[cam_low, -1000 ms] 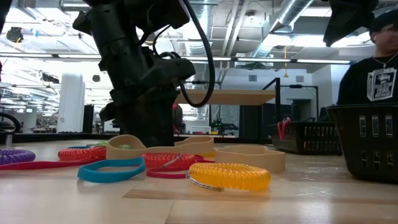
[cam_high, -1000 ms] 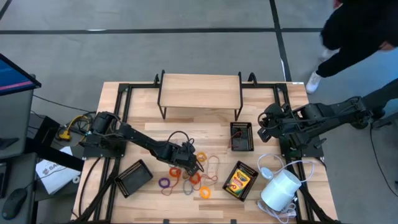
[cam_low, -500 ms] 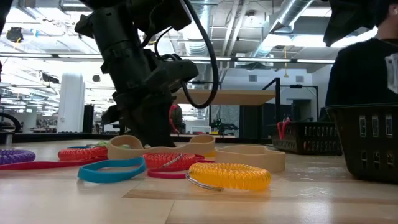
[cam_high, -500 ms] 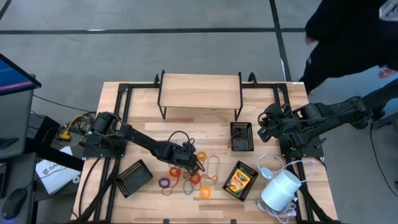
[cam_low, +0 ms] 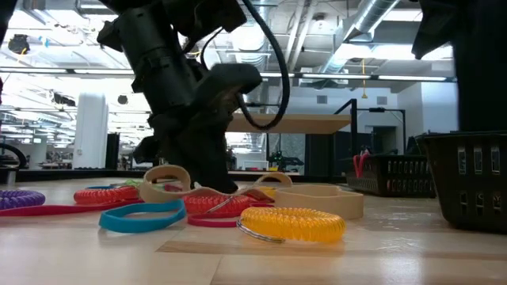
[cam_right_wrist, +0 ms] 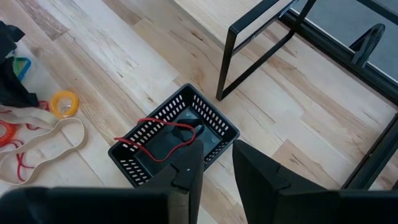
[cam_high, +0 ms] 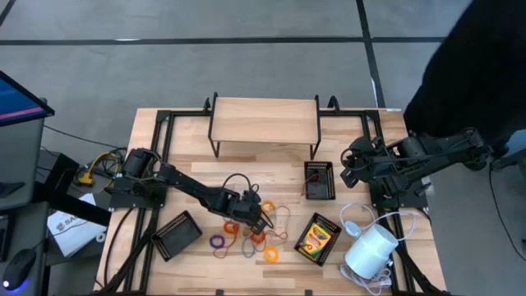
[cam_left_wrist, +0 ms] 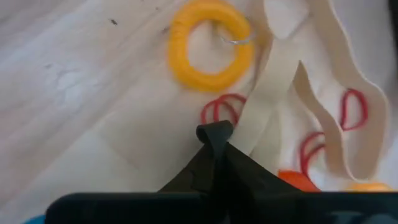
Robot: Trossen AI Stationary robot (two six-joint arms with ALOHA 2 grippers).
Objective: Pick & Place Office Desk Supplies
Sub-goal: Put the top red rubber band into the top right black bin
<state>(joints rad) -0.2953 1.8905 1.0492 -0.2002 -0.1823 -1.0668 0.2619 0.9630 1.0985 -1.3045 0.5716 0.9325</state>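
Elastic loops: a scatter of thin coloured loops lies mid-table, in front of the wooden shelf; among them a wide cream band (cam_left_wrist: 323, 118), a yellow coiled loop (cam_left_wrist: 208, 46) and thin red loops (cam_left_wrist: 221, 111).
Left gripper (cam_high: 256, 215): down in the middle of the pile, fingers pressed together; in the left wrist view the tips meet at the edge of the cream band, and the low view shows that band humped up off the table, so it looks pinched.
Right gripper (cam_right_wrist: 214, 163): waits above the small black mesh tray (cam_high: 319, 181), jaws narrowly parted, holding nothing; a red loop (cam_right_wrist: 163, 135) already lies in that tray.
Crayon box (cam_high: 317, 237): flat in another black mesh tray, near the white cylinder (cam_high: 371, 252).
Step in hand: lifting the caught band clear.
Doing it well: rise straight and slowly so neighbouring loops slip off rather than trail along; check that only one band comes up before carrying it to a tray.
Risk: a thin pinch may slide off.
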